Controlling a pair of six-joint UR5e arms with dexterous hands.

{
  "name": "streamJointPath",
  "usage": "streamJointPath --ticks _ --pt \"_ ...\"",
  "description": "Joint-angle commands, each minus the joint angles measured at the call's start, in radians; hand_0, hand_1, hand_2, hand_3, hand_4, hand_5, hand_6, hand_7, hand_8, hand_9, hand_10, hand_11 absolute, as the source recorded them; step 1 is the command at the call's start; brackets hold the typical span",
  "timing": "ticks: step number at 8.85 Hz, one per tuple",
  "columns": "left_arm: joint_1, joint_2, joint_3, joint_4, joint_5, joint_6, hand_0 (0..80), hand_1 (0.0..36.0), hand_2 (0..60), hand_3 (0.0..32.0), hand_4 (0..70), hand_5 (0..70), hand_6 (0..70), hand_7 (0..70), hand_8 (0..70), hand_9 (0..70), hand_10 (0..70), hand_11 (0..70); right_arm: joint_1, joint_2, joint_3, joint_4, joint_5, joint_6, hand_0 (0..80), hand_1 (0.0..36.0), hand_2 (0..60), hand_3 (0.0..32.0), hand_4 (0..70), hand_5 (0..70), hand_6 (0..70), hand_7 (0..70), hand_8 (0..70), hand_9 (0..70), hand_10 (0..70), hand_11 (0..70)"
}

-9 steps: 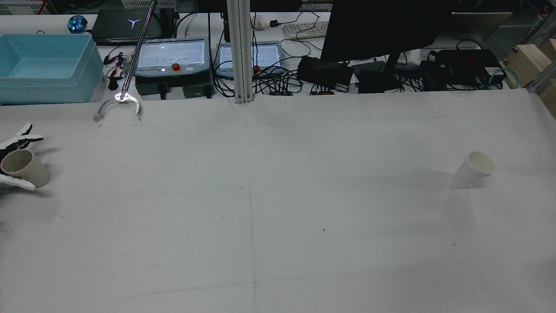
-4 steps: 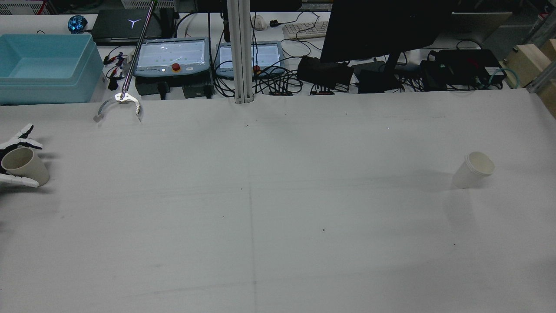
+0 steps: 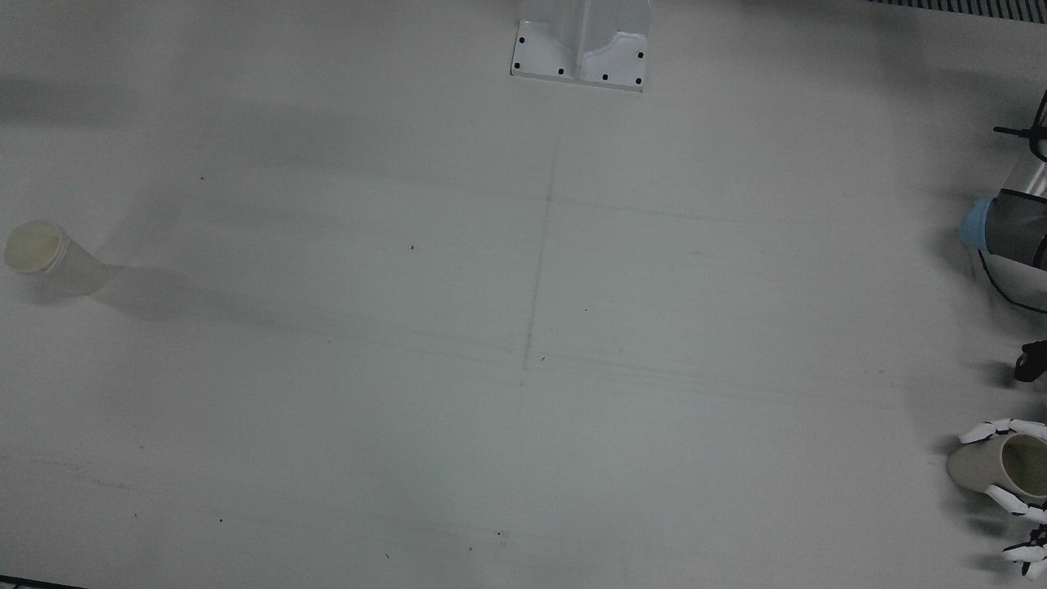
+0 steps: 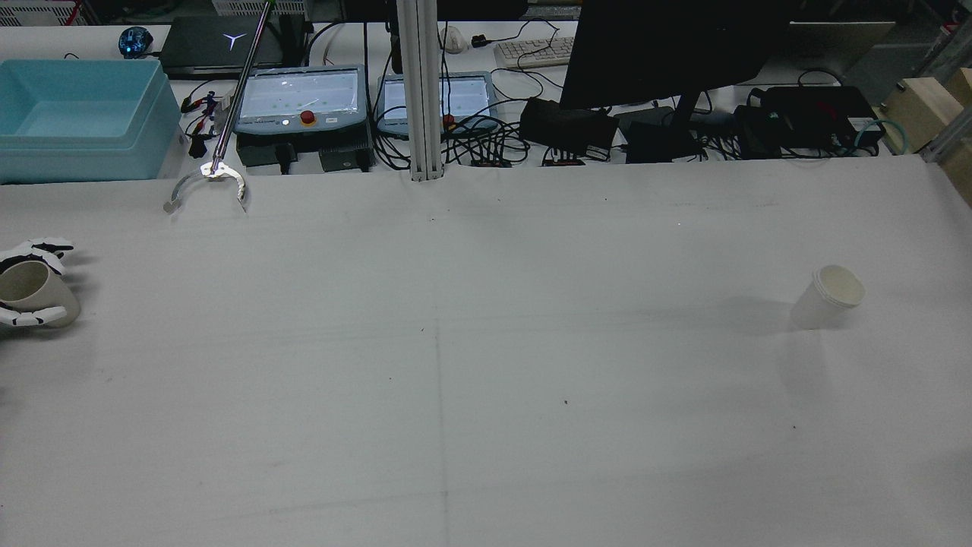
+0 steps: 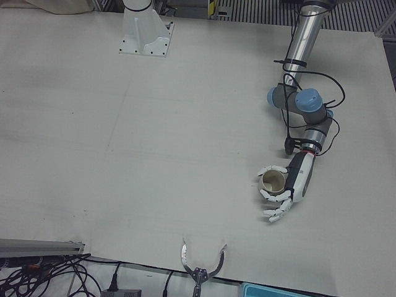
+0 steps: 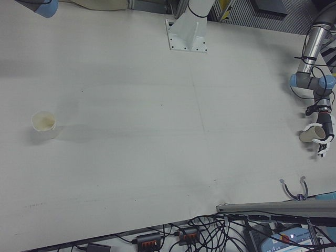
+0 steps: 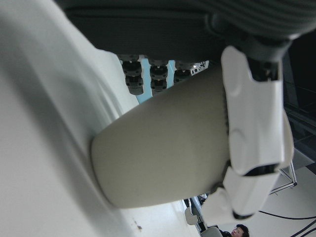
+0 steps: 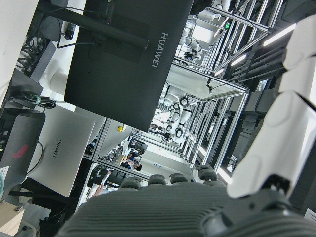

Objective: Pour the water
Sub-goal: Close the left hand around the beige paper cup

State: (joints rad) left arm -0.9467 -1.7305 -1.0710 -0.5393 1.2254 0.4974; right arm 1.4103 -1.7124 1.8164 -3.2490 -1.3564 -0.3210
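A beige paper cup [image 4: 34, 292] sits at the table's far left edge, leaning, with its mouth turned toward my left hand [image 4: 26, 315]. The white fingers [image 7: 252, 123] curl round its wall from both sides, and the hand is shut on it. The same cup [image 5: 272, 180] and hand [image 5: 291, 189] show in the left-front view, and the cup [image 3: 994, 466] again in the front view. A white paper cup [image 4: 826, 296] stands upright far off on the right side, alone. My right hand [image 8: 276, 138] shows only in its own view, fingers extended and nothing held.
A reach-grabber tool [image 4: 205, 178] lies at the table's far edge, with a light blue bin [image 4: 83, 114] beyond it. An aluminium post [image 4: 421, 91], teach pendants, cables and a monitor line the back. A white pedestal [image 3: 581, 49] stands between the arms.
The left hand's fingers have closed in round the beige cup. The cup has shifted slightly left and leaned further toward the hand. The white cup has not moved.
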Motion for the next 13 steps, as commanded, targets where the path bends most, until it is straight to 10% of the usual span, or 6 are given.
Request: streamJointPath --ticks 1,6,13 --pt "-0.001 0.000 -0.039 0.079 -0.001 -0.074 80.0 36.0 60.0 0.0 60.7 70.0 17.1 36.5 14.9 22.6 10.8 19.1 0.002 0.000 0.006 -0.002 0.000 0.000 45.4 12.5 12.1 0.0 3.9 0.0 0.0 0.4 0.0 1.0 0.0 0.0" --pt "-0.014 0.005 -0.087 0.136 -0.001 -0.145 60.5 36.0 60.0 0.0 60.3 70.0 17.2 35.0 14.5 22.2 9.4 16.1 0.004 0.000 0.012 -0.002 0.000 0.000 45.2 12.5 12.6 0.0 4.0 0.0 0.0 0.6 0.0 0.9 0.0 0.0" --pt "-0.150 0.029 -0.297 0.275 0.123 -0.172 56.5 36.0 60.0 0.0 62.2 70.0 18.2 36.7 15.6 23.9 8.7 15.2 -0.080 0.032 -0.090 0.002 0.014 0.000 45.0 12.6 13.3 0.0 4.0 0.0 0.0 0.9 0.0 1.4 0.0 0.5"
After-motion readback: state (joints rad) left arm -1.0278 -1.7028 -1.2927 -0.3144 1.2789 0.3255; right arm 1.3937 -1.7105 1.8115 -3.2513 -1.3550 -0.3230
